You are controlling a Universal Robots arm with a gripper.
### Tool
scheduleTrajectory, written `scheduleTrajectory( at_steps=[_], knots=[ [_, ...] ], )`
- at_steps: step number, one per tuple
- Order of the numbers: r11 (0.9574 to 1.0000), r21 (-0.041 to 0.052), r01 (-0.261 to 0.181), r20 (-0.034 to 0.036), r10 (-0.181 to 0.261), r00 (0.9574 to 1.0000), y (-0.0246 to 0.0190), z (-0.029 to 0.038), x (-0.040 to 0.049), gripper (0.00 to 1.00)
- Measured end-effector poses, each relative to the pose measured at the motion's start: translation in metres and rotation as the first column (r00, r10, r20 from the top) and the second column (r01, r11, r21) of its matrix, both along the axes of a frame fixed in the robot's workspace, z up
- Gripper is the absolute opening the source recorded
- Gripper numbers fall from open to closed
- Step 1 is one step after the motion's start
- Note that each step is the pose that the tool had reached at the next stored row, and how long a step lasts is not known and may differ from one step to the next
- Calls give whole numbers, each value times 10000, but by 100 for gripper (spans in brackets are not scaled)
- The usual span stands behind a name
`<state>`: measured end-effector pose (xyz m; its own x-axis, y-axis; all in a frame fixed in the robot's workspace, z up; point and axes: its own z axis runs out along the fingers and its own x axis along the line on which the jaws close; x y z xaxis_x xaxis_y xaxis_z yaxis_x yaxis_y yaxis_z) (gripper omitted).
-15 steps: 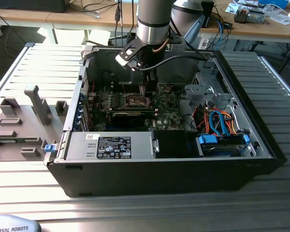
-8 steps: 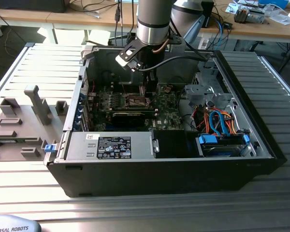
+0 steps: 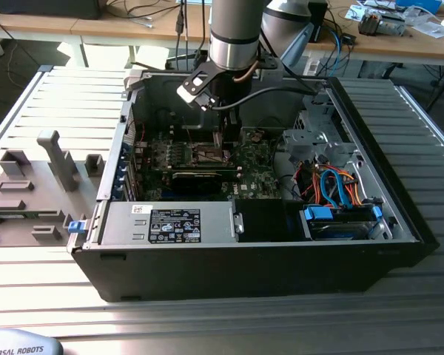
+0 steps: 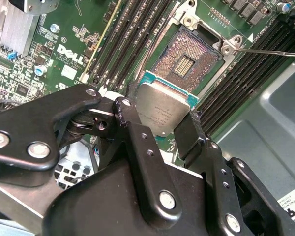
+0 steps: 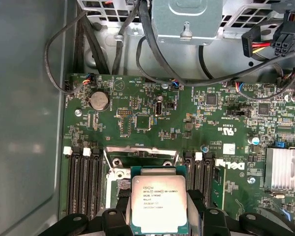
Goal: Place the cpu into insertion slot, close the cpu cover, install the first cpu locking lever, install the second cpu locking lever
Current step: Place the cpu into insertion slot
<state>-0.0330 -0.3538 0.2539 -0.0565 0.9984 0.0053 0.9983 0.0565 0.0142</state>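
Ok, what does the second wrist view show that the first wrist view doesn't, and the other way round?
The second wrist view adds the open socket with its contacts bare, just beyond the cpu, and a thin metal lever running off the socket's corner. The first wrist view adds the coin battery, black cables and a grey metal bracket past the edge of the board. Both show the cpu held by its edges between the fingers, the memory slots and a finned heat sink.
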Motion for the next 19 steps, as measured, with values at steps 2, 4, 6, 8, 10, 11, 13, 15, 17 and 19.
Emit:
scheduleTrajectory(
  at_steps=[2,4,6,8,10,11,13,15,17,19],
  knots=[
    [10000,1,0,0,0,10000,0,-4,0,54],
    [10000,0,1,0,-1,10000,0,-6,0,54],
    [10000,0,0,0,0,10000,0,-10,0,54],
    [10000,0,0,0,0,10000,0,-13,0,54],
    [10000,0,0,1,0,10000,0,-16,0,54],
    [10000,1,0,0,0,10000,0,-18,0,54],
    [10000,1,0,0,0,10000,0,-23,0,54],
    [10000,1,0,0,0,10000,0,-28,0,54],
    [10000,0,0,0,0,10000,0,-31,0,54],
    [10000,1,0,1,0,10000,0,-34,0,54]
  ],
)
